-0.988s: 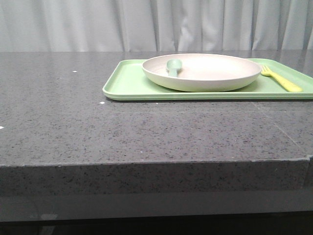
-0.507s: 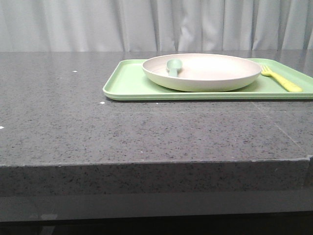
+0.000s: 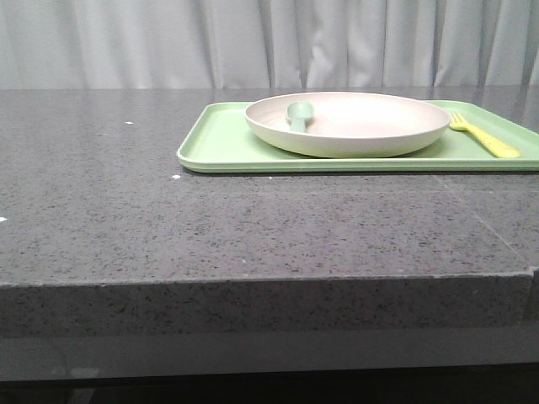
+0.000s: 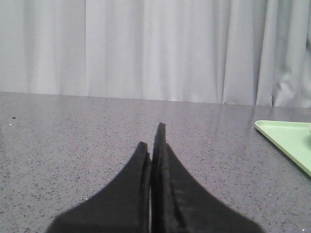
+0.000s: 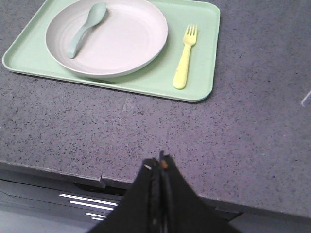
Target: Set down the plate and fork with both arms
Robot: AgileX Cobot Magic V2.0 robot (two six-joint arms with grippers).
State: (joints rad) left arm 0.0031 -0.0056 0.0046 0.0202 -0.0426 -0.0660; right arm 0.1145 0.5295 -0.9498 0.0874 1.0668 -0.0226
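Note:
The cream plate (image 3: 347,123) sits on a light-green tray (image 3: 219,143) at the back right of the table; it also shows in the right wrist view (image 5: 107,36). The yellow fork (image 3: 484,135) lies on the tray to the right of the plate, also seen in the right wrist view (image 5: 184,57). My left gripper (image 4: 153,138) is shut and empty, low over bare table, with a tray corner (image 4: 286,138) far off to its side. My right gripper (image 5: 158,164) is shut and empty above the table's front edge, well short of the tray (image 5: 146,82). Neither gripper shows in the front view.
A pale grey-green spoon (image 3: 298,114) lies in the plate, also in the right wrist view (image 5: 86,28). The grey stone table (image 3: 253,227) has a front edge with a seam at its right. A white curtain (image 3: 269,42) hangs behind.

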